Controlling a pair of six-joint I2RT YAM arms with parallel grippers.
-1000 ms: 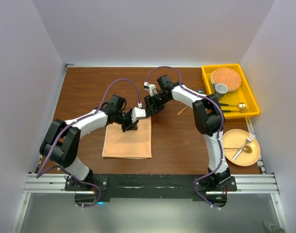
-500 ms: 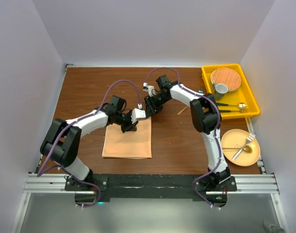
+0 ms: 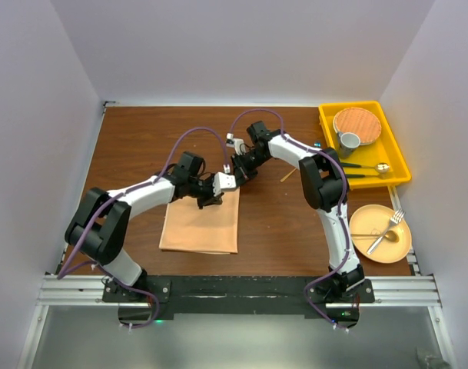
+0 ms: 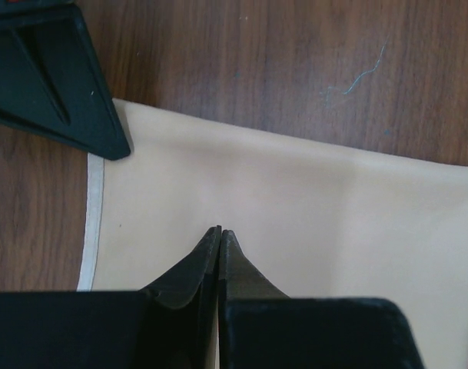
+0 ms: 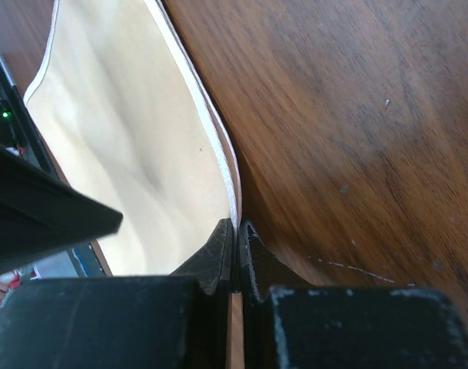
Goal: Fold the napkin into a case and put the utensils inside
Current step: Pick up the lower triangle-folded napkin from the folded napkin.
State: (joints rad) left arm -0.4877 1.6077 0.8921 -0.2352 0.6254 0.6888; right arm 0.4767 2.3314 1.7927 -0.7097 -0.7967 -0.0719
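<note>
Napkin (image 3: 200, 227) lies folded on the table (image 3: 137, 146), left of centre. It is satin, so probably light, limp and slippery, and best pinched at the hemmed far edge. Left gripper (image 4: 220, 233) is closed with its tips on the cloth; whether it pinches any is unclear. Right gripper (image 5: 238, 224) is closed on the far-right hem.

We find left gripper (image 4: 220, 231) and right gripper (image 5: 237, 223) crowded at napkin (image 3: 199, 227) far edge; bare table (image 3: 134, 146) open left; tray (image 3: 372, 182), plate (image 3: 364, 221) block right.
</note>
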